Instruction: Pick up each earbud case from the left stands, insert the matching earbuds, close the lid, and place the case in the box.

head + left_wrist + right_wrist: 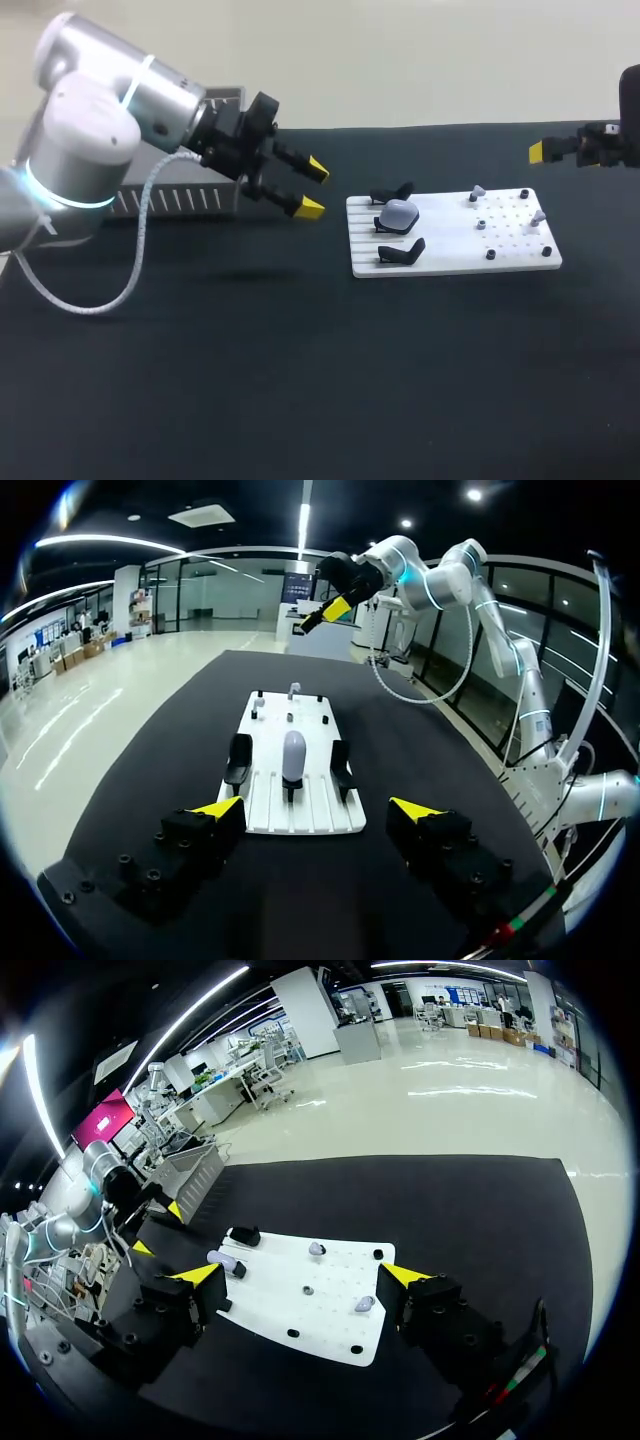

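A white board (455, 258) lies right of the table's middle. On its left side are three black stands; the middle one holds a grey earbud case (400, 213) with its lid closed, and the outer stands (392, 192) (401, 252) are bare. Small grey earbuds (477, 191) (537, 216) sit on pegs on the right side. My left gripper (312, 188) hovers open, left of the board and apart from it. In the left wrist view the case (293, 755) is ahead of the open gripper (317, 810). My right gripper (540, 152) hangs beyond the board's far right corner; the right wrist view shows it open (300, 1275) above the board (320, 1325).
A grey slatted box (180, 200) stands at the back left, partly hidden behind my left arm, and also shows in the right wrist view (190, 1170). A white cable (140, 250) loops down from the left arm. Dark tabletop stretches in front of the board.
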### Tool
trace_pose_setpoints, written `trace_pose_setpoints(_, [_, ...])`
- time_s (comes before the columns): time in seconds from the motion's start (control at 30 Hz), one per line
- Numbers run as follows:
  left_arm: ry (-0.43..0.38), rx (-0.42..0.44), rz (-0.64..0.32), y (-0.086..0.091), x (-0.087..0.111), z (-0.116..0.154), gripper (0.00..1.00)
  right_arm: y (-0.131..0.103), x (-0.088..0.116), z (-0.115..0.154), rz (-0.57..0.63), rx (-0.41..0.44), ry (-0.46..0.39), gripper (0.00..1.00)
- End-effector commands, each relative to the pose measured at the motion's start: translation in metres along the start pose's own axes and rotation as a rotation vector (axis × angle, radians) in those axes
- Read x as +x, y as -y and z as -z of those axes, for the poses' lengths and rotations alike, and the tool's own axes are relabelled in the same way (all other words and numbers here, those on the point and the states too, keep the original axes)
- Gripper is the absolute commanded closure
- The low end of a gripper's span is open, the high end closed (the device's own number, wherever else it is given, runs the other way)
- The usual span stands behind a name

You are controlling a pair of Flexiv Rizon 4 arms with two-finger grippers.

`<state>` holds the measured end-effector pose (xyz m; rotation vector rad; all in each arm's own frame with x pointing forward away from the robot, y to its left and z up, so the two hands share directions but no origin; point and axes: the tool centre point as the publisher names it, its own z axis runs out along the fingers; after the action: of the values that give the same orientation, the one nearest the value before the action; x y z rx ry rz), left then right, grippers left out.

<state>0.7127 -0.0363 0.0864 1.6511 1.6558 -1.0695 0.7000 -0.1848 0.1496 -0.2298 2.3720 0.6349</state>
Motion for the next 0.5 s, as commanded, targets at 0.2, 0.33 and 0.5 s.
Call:
trace_pose_setpoints(0.2, [-0.003,0.016,0.000,-0.0038,0.0000,0.0001,0.00,-0.0001,0.0001,0.0005,0.001,0.001,0.000,0.00])
trace_pose_setpoints(0.33, [-0.003,0.016,0.000,-0.0038,0.0000,0.0001,0.00,-0.0001,0.0001,0.0005,0.001,0.001,0.000,0.00])
trace_pose_setpoints(0.5, [0.005,0.005,-0.009,-0.0026,0.0002,-0.0049,0.00,-0.0001,0.0001,0.0005,0.001,0.001,0.000,0.00])
